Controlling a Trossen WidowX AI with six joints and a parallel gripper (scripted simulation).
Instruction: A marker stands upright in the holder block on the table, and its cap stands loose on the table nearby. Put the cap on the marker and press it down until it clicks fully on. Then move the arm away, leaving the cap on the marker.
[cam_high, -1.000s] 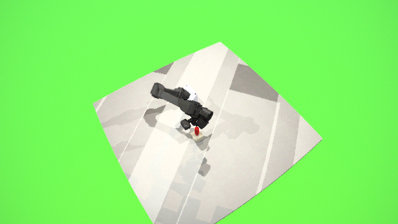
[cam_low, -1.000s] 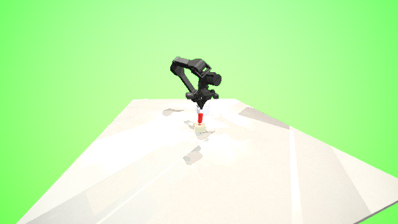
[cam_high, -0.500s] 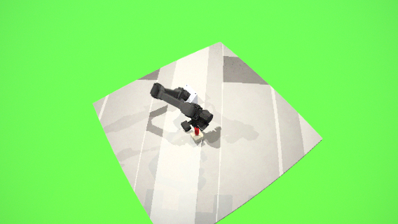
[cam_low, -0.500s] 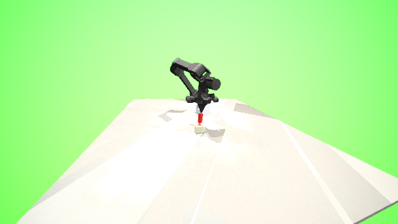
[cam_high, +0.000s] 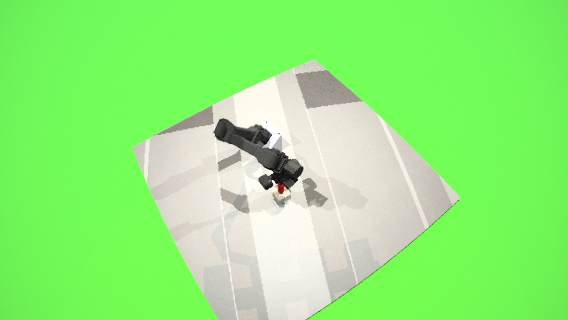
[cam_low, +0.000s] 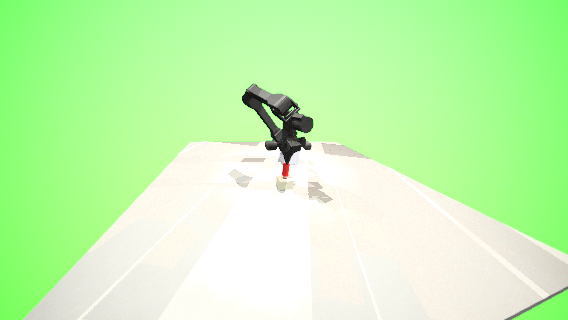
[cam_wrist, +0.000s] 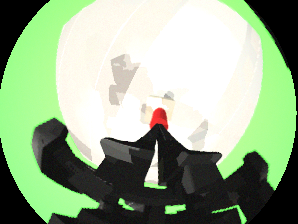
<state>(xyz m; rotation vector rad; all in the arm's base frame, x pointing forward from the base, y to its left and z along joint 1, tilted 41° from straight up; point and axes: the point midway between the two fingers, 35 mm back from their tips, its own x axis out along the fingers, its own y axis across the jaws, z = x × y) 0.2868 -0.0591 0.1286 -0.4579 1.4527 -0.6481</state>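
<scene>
With the pincer (cam_low: 285, 163) closed empty right above the red cap (cam_low: 285, 170) on the marker in the holder block (cam_low: 284, 184), press straight down along the marker's axis, avoiding sideways push.

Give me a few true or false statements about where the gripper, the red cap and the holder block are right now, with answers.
1. The gripper is shut. True.
2. The red cap lies flat on the table. False: it stands upright above the holder block.
3. The gripper is directly above the cap. True.
4. The holder block is black. False: it is pale beige.
5. The arm has moved well away from the block. False: it is right over it.
</scene>
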